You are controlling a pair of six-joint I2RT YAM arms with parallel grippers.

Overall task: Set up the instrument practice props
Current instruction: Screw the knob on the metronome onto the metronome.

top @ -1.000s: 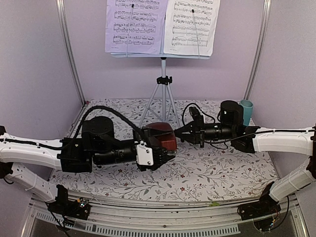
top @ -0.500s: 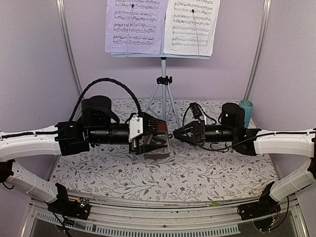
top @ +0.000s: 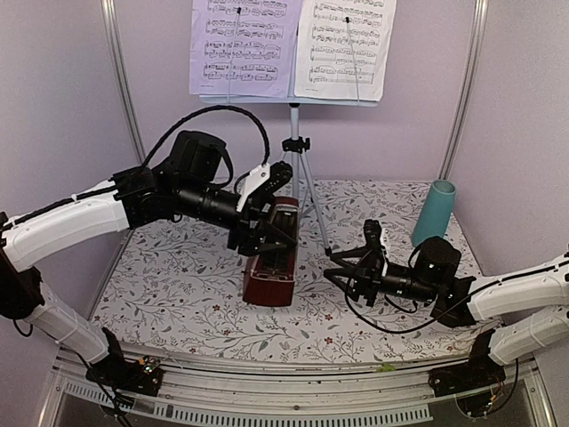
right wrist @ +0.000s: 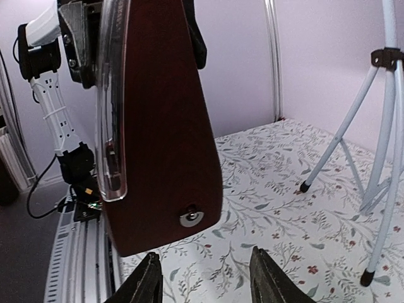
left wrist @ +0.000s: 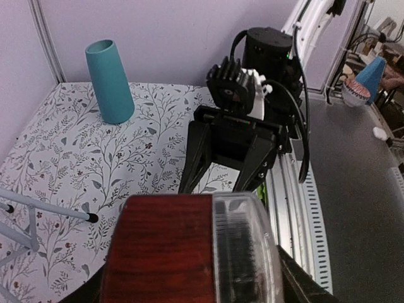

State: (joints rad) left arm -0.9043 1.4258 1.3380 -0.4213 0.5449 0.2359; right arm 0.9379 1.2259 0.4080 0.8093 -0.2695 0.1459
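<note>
One metronome (top: 271, 271) is upright at mid-table, clamped near its top by the left gripper (top: 265, 229). The right gripper (top: 331, 265) is just to its right, jaws apart and empty. One stand (top: 294, 147) at the rear carries two pages (top: 240, 44). One cup (top: 433, 213) is at rear right.

Soft, even light fell on the scene, tinted by the lilac walls (top: 71, 107), and only faint, soft-edged shadows lay on the floral-printed tablecloth (top: 178, 294). The overhead view was sharp throughout. In the left wrist view the dark-red-brown pyramid metronome (left wrist: 158, 252) sat close to the lens and slightly soft, with a pale sheen on its clear front. The right wrist view bowed the silver tripod legs (right wrist: 385, 158) near its edge. At its bottom edge, the fingers (right wrist: 144, 281) of the right gripper (right wrist: 205, 259) were dark and blurred.
</note>
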